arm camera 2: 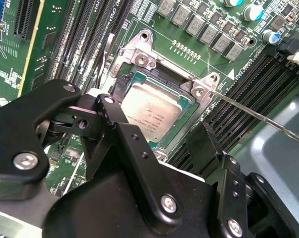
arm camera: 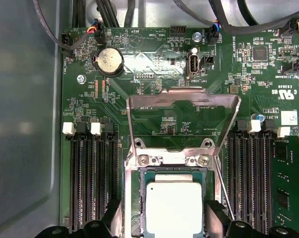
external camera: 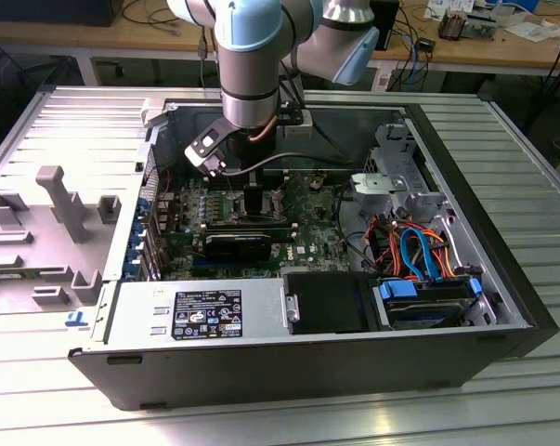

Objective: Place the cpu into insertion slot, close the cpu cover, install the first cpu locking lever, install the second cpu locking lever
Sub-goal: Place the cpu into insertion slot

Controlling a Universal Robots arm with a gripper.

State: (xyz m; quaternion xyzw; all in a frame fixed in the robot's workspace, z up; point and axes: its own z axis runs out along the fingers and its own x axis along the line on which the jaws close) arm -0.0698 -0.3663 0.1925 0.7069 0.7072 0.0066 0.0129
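Checking exterior view: black gripper [external camera: 252, 200] hung inside the open grey computer case [external camera: 261, 372]; white label [external camera: 208, 316] print left untranscribed.
First wrist view: small square silvery cpu [arm camera: 174, 210] sat in its socket; thin silvery frame cpu cover [arm camera: 184, 96] stood raised.
Second wrist view: gripper [arm camera 2: 159, 109] spread wide either side of the cpu, empty; thin wire locking lever [arm camera 2: 253, 116] unlatched.
Cover and levers judged outstanding.

Arm [external camera: 250, 65], single, silver with pale-blue joint caps, wrist section vertical and pointing straight down, fitted with gripper [arm camera: 164, 224], black, two-fingered, linkage-driven, its fingers [arm camera: 216, 222] spread well apart, tips directed downward.
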